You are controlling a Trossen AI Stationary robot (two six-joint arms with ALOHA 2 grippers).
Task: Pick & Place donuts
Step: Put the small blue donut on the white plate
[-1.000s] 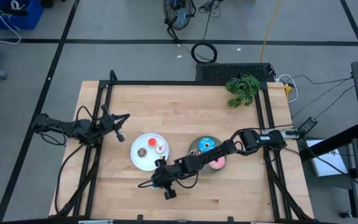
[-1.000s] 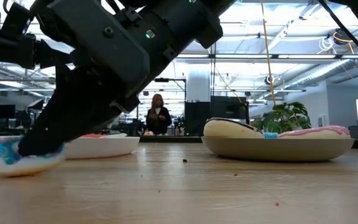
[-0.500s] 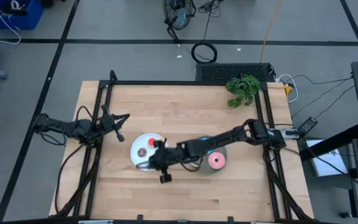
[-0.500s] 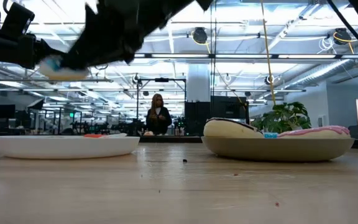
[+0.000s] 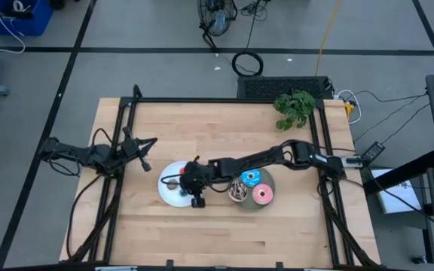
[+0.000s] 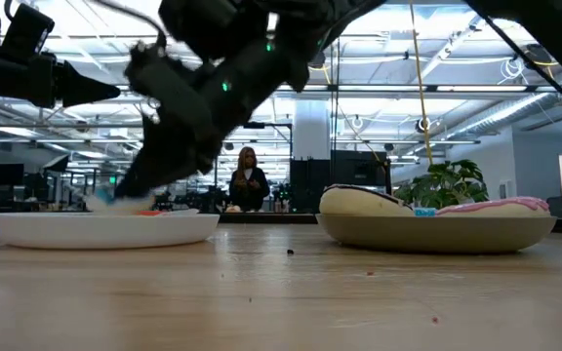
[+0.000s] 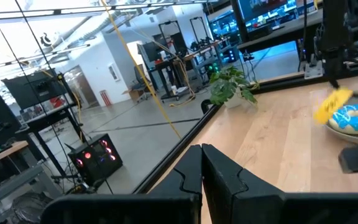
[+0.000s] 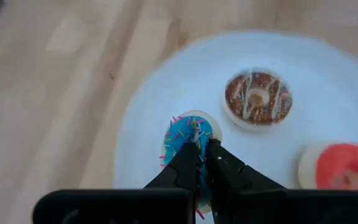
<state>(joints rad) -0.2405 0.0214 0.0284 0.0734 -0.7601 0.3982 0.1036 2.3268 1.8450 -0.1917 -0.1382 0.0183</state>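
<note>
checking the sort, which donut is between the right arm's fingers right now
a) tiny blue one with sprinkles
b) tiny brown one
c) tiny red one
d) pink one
a: in the right wrist view the right gripper pinches the tiny blue donut over the white plate, red and brown lying free.

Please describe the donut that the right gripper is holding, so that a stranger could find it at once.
Find the white plate on the wooden table. Above it, the right gripper is shut on the blue donut. Its coloured sprinkles set it apart from the brown donut and red donut nearby.
</note>
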